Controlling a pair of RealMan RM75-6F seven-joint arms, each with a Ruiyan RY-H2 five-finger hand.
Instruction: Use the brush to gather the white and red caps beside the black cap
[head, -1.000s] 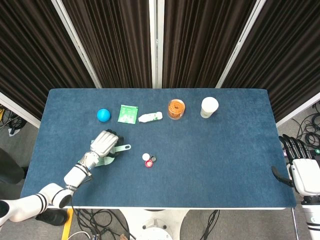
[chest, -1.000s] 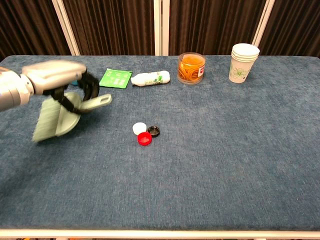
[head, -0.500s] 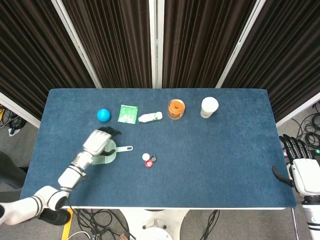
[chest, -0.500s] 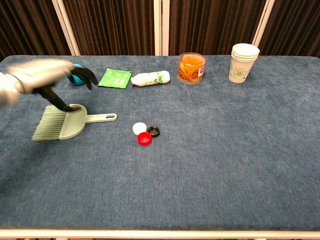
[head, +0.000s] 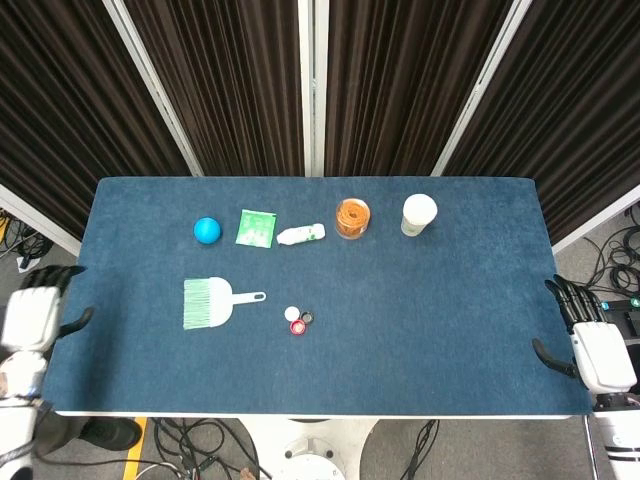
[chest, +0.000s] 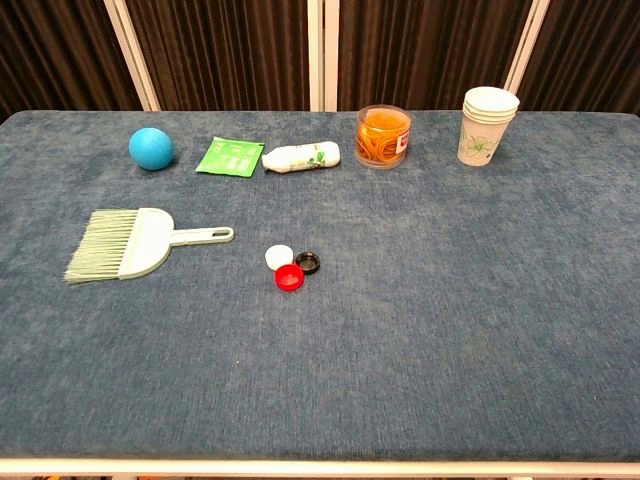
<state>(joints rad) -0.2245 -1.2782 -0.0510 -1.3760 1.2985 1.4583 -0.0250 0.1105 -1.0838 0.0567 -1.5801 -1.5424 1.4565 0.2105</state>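
brush flat on table, left robot hand well apart

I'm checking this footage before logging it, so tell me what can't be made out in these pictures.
- Left hand: head view only, at the left edge; chest view misses it.
- Right hand: head view only, at the right edge.
- Green packet print: too small in both views.
- Bottle label: too small.

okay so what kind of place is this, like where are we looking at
Probably a robot lab or test booth: a blue cloth-covered table holding small props, dark curtains on frames behind, and loose cables on the floor.
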